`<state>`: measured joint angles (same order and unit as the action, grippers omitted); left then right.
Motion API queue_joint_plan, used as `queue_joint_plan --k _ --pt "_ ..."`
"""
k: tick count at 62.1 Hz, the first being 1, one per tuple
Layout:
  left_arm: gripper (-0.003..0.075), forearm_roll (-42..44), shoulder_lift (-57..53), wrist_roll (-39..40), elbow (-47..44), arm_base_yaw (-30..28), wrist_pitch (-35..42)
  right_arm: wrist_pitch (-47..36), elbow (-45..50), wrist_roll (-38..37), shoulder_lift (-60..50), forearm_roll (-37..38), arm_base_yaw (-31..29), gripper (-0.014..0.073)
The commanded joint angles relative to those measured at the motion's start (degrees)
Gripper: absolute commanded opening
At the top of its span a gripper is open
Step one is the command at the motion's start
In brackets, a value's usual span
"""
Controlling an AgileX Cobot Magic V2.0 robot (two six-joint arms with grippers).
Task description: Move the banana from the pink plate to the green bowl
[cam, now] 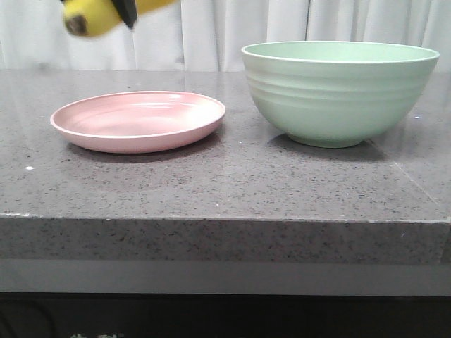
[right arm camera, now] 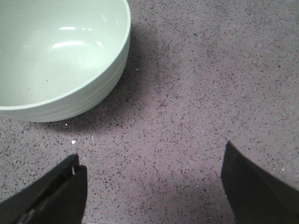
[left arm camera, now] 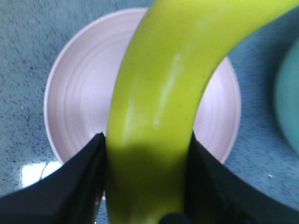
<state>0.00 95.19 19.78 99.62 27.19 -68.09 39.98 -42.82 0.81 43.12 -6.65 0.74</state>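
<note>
One banana, one pink plate, one green bowl, two grippers: left, right.

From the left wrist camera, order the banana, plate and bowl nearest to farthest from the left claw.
1. Banana: clamped in the left claw.
2. Plate: directly below the claw, on the table.
3. Bowl: farthest, off past the plate's edge.
</note>
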Motion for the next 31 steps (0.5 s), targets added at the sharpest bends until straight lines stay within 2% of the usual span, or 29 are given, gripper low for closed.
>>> queue_joint_plan --k 1,6,19,24,31 --pt "0.0179 -4.6 -7.1 -4.9 -2.1 -1.4 6.5 -3.3 -2.0 0.1 0.1 -0.5 -0.1 0.0602" --pt "0.0179 -11.1 -11.6 -10.1 -7.8 -3.1 10.8 -3.3 -2.0 0.1 0.1 -0.8 -0.1 0.0602" --pt "0.0179 -32.6 -21.4 -31.4 -23.6 -5.2 19.8 -3.2 -2.0 0.1 0.1 -2.5 -0.1 0.0602" --pt "0.0179 -39.9 -23.5 -39.6 -28.2 -5.1 20.5 -3.2 -2.0 0.1 0.1 -3.6 -0.1 0.0602" --pt "0.0179 -54.6 -24.6 -53.6 -33.8 -5.0 20.1 -3.1 -2.0 0.5 0.1 -4.9 -0.1 0.0602"
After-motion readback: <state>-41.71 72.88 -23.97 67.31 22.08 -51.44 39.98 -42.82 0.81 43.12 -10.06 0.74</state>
